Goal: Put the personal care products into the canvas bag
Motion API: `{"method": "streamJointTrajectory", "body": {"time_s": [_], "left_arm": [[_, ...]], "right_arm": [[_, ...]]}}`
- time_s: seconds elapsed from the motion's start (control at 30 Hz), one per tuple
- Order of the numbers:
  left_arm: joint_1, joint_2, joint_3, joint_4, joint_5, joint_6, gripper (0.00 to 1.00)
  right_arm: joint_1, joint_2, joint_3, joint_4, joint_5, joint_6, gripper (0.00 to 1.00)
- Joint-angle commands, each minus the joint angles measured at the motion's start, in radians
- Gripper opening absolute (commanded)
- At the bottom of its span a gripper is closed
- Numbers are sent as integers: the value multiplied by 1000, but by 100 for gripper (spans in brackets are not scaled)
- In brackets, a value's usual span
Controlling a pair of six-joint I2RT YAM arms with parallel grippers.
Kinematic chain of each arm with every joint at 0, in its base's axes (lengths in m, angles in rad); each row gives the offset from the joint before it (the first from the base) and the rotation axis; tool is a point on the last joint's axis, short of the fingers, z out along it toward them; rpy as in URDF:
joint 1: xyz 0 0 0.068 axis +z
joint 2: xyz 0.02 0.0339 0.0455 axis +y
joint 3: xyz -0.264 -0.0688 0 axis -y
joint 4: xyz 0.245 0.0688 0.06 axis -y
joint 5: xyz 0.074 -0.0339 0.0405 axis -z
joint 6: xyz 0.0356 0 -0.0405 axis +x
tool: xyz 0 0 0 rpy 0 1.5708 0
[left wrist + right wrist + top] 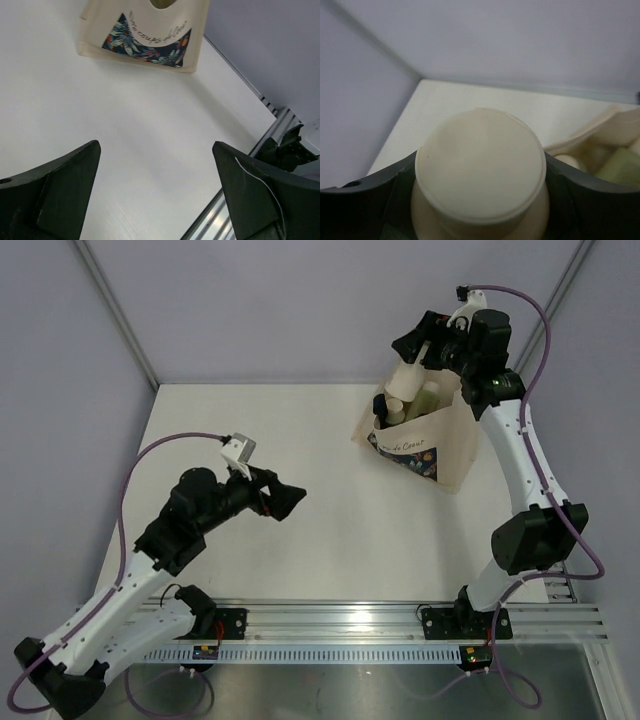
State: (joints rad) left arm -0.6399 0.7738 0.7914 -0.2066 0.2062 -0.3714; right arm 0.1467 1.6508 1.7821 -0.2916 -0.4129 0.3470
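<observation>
So, nearly done by the look of it. I've got the right gripper (420, 350) up over the bag (432, 450) at the far right of the table (300, 420), jaws closed on a cream tube (408, 378). In the right wrist view its flat round end fills the gap between the fingers (365, 200), so the hold looks snug to me. The tube hangs above the bag's open mouth, not yet inside. Down in the bag I can make out a pale green bottle (430, 397) and a couple of white caps (392, 410), though I can't count everything in there. I see no other products lying out on the table in the top view, so my guess is this tube is the last one. The left gripper (283, 500) hovers mid-table, well apart from the bag, jaws wide with nothing between them. What's left, as I judge it: lower the tube into the opening and let go.
</observation>
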Motion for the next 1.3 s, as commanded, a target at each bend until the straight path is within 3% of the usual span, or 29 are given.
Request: {"method": "streamJointTrajectory", "body": {"time_s": [0.0,0.1,0.3,0.33,0.47,0.6,0.63,0.9,1.13,1.23,1.27], "left_arm": [[6,-114,-20,-96,-200,34,99],[6,-180,-64,-103,-286,11,99],[6,-298,-129,-126,-355,-7,99],[6,-306,-135,-126,-358,-6,99],[6,-300,-144,-122,-361,-9,99],[6,-280,-144,-126,-361,-17,99],[6,-278,-146,-126,-361,-23,99],[6,-266,-166,-99,-337,-54,99],[6,-292,-172,-119,-376,-63,99],[6,-297,-173,-132,-396,-66,99],[6,-298,-173,-135,-404,-67,99]], "right_arm": [[8,90,121,21,433,-121,0],[20,135,120,58,445,-233,0],[22,84,-90,175,415,-336,1],[22,84,-96,170,367,-380,5],[21,86,-109,74,46,-549,63],[21,78,-104,-38,-37,-677,97],[21,75,-105,-43,-30,-686,99],[-42,11,-105,-73,-24,-643,99],[-101,-138,-112,-152,-104,-646,100],[-114,-216,-134,-182,-58,-586,99],[-114,-236,-148,-182,33,-551,99]]}}
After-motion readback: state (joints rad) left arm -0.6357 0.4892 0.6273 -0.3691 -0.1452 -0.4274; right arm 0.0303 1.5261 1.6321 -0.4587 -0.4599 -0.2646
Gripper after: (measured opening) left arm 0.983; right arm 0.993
